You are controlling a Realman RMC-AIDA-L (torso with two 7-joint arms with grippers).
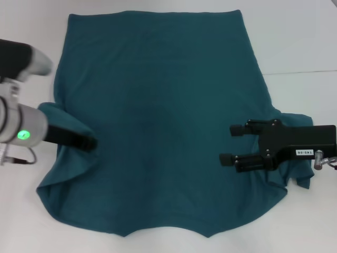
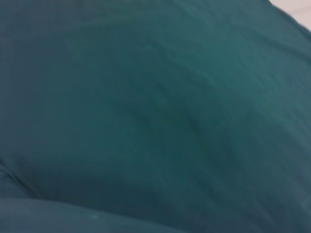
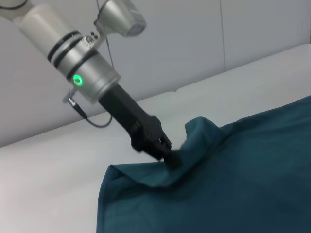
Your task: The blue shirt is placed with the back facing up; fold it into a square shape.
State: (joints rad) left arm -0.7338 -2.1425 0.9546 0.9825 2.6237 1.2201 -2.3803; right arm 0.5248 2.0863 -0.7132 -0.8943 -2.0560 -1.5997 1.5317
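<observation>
**Shirt spread flat, both tools at the sleeves**

The blue shirt [image 1: 158,121] lies spread on the white counter [image 1: 305,42], plain side up, with the straight hem at the far side and the curved neck edge at the near side. Its body is mostly flat, with some loose waves along the near edge.

The left tool [image 1: 90,142] is low at the left sleeve, where the cloth is bunched into a small raised fold. In the right wrist view its tip [image 3: 171,159] seems pressed into this fold, but I cannot tell if the fingers are together on the cloth or only touching it. The right tool [image 1: 227,143] is above the right side of the shirt, close to the right sleeve; its two fingers are apart and hold nothing.

The shirt is soft, light and limp, so I judge it will sag and wrinkle when lifted, and one layer can slip out of a weak grip. A good place to take hold is the sleeve edge or shoulder seam, where the cloth is thicker. Both sides should be lifted evenly, or the fold will become crooked.
</observation>
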